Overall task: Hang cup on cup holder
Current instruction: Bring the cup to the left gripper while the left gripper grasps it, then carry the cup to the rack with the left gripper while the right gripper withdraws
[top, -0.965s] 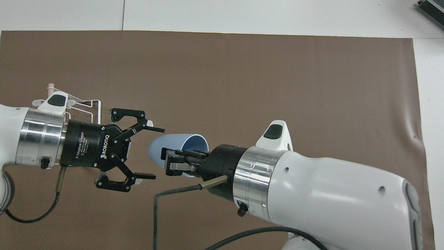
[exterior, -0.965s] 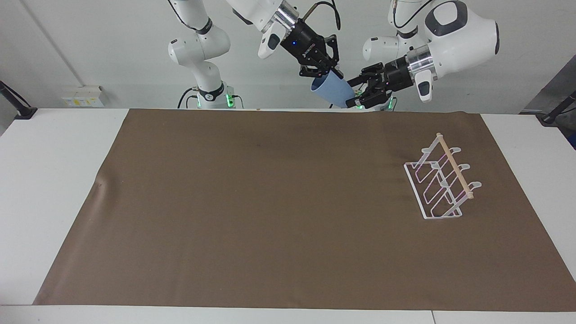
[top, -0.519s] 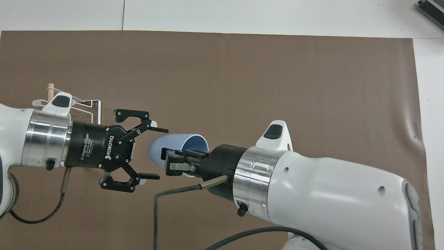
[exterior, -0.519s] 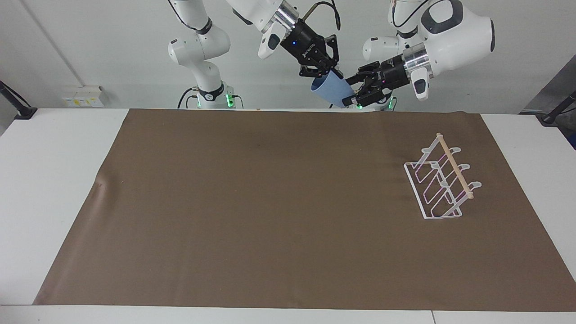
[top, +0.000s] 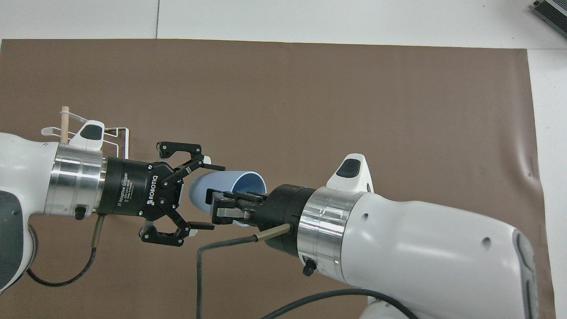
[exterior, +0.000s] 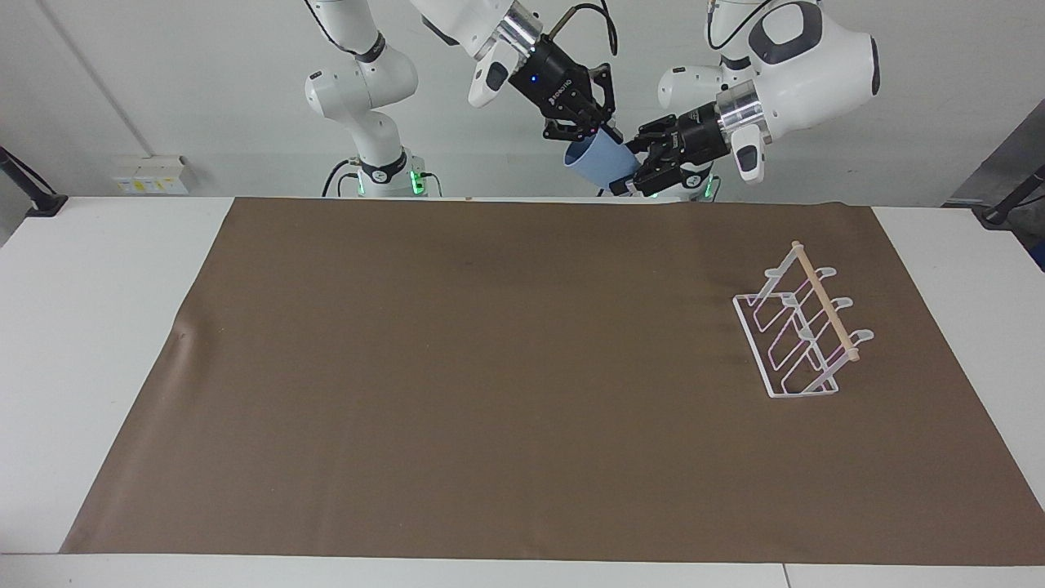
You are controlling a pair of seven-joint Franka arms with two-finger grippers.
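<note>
The light-blue cup (exterior: 602,159) is up in the air, tilted on its side, over the brown mat's edge at the robots' end. My right gripper (exterior: 589,129) is shut on its rim; in the overhead view the right gripper (top: 220,205) grips the rim of the cup (top: 230,182). My left gripper (exterior: 629,168) is open, and its fingers straddle the cup's closed end, as the overhead view (top: 211,197) shows. The white wire cup holder (exterior: 804,335) with its wooden dowel stands on the mat toward the left arm's end. In the overhead view the left arm hides most of the holder (top: 118,133).
The brown mat (exterior: 490,392) covers most of the white table (exterior: 90,327). The mat has a small crease (exterior: 184,335) toward the right arm's end. A dark object (top: 551,13) lies at the table's corner farthest from the robots.
My left gripper has moved toward the cup, still open, so its fingers now reach around the cup's closed end. The right gripper and the cup have stayed in place.
</note>
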